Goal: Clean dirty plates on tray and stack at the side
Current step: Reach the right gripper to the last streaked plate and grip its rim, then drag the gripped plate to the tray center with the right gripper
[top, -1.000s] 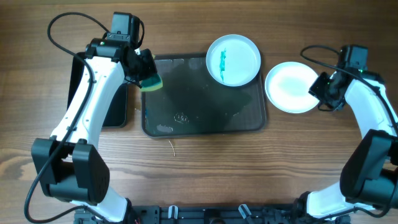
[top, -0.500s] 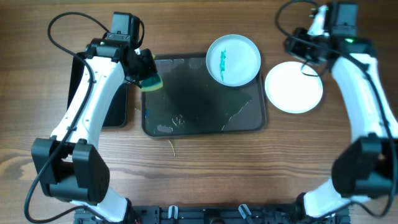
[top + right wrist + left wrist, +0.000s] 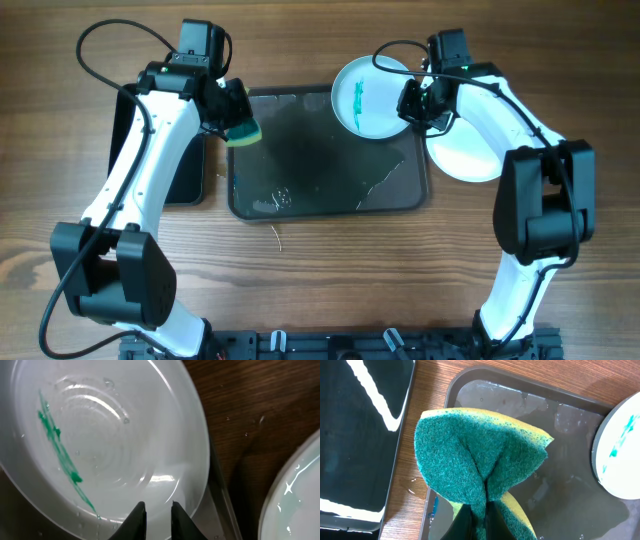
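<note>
The dark grey tray lies in the middle of the wooden bench. Its floor is wet, with thin streaks and small puddles of water. Just off the tray's right side, on the bench, sits the clean plate, round, white and glossy, with the right arm crossing over its far edge. Just off the tray's left side lies a smaller black tray, partly under the left arm.

Over the tray's far left corner the left tool is clamped on a sponge, yellow with a green scouring face, folded by the squeeze and hanging clear of the wet floor.

On the tray's far right corner rests the smeared plate, overhanging the far rim. It is white and shallow, beaded with water, and a long teal smear runs across its left half. The right tool sits at this plate's right rim with its fingers nearly together and a thin gap between them. They do not pinch the rim yet.

A second ago the right tool was well right of the tray, beyond the clean plate. It has since swung over that plate's far side to the smeared plate. The left arm, the sponge and both plates have not moved.
</note>
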